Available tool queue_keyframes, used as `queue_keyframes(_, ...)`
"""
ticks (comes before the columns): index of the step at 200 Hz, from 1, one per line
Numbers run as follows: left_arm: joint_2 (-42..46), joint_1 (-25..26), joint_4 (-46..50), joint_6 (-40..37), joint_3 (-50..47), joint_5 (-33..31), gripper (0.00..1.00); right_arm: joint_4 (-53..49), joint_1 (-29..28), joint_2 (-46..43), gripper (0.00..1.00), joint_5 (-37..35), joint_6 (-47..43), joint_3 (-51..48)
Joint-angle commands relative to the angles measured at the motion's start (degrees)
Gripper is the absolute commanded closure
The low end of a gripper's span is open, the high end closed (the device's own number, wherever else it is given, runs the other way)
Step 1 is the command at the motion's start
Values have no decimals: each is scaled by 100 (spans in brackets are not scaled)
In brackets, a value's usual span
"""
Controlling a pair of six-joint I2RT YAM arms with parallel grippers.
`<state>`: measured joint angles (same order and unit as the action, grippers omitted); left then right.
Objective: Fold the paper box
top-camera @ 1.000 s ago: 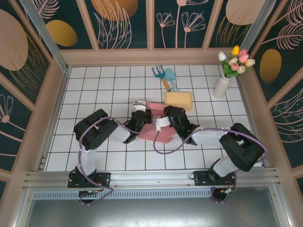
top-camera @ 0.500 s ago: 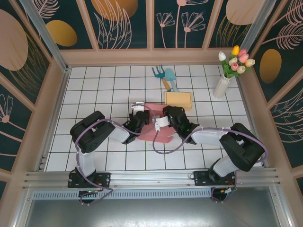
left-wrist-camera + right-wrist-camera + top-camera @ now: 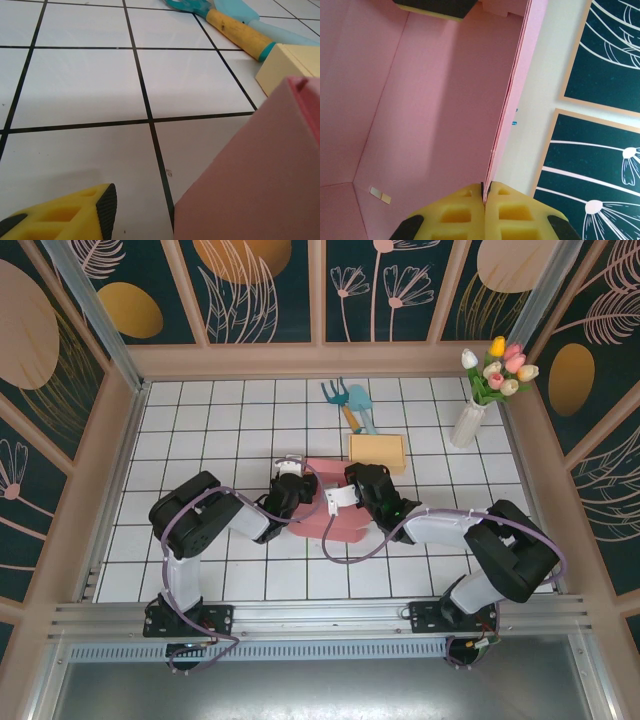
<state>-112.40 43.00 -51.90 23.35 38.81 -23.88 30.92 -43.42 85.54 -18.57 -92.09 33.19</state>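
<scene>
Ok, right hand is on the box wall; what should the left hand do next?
Probably close the left hand: one finger sits outside the box wall, apart from it, a second finger shows inside, so it seems to straddle the wall. The right hand pinches an edge.

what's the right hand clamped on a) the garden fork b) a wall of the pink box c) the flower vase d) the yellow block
b: in the right wrist view the right hand is closed on the thin edge of a wall of the pink box.

Tulip vase (image 3: 467, 424), garden tools (image 3: 359, 397), tan block (image 3: 377, 450), tiled table (image 3: 200, 430)
</scene>
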Motion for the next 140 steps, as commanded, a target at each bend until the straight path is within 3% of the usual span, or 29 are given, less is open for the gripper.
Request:
queue_keyframes(1, -301, -180, 357, -149, -57, -354, 46, -990, 114, 21, 100, -210, 165, -120)
queue_keyframes(54, -237, -165, 998, 79, 66, -1393, 49, -1074, 106, 23, 100, -244, 201, -129)
queue_keyframes(92, -41, -198, 1417, 499, -100, -2401, 68, -1088, 132, 32, 100, -423, 226, -95)
queue_keyframes(119, 96, -298, 1677, 638, -184, -2565, 75, -1097, 193, -1, 100, -543, 294, -50)
queue_keyframes(140, 172, -377, 1485, 534, -326, -2296, 78, -1097, 211, -28, 100, -536, 352, -40)
